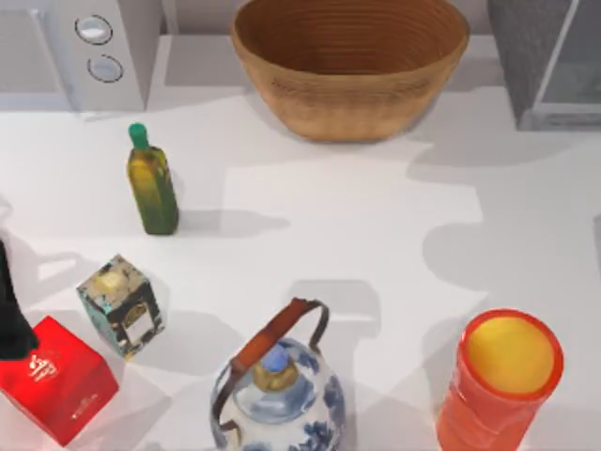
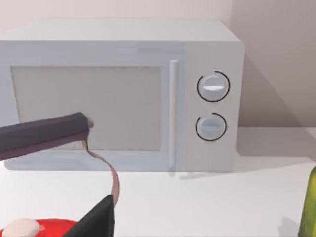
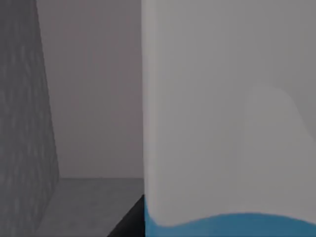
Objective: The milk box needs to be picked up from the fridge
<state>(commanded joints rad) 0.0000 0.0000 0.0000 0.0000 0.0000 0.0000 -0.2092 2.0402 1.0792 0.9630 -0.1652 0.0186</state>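
A: Where is the milk box?
B: In the right wrist view the milk box (image 3: 227, 113) sits very close to the camera, a flat, smooth white face with a blue band along one edge. Beside it is a speckled dark grey wall of the fridge (image 3: 24, 123) and a plain grey floor, so the carton stands inside the cabinet.

A: Does the right pincer have it?
B: I cannot tell; only one dark fingertip is visible, so how far they are spread is unknown.

A: And from above?
B: The fridge (image 1: 545, 56) is at the table's far right corner, a boxy grey body with a pale framed panel.

A: The left arm?
B: The left gripper (image 2: 94, 173) is near the table's left edge, over the glossy red box (image 1: 54, 376). Its dark fingers (image 2: 49, 133) are spread apart, holding nothing. Its camera faces the light grey microwave (image 2: 123, 94) with two round knobs.

A: What else stands on the white table (image 1: 376, 216)?
B: A woven round basket (image 1: 349, 61), a green glass bottle (image 1: 151, 183), a small patterned box (image 1: 120, 305), a blue-and-white ceramic teapot (image 1: 277, 399) with a brown strap handle, and a ribbed orange cup (image 1: 498, 381).
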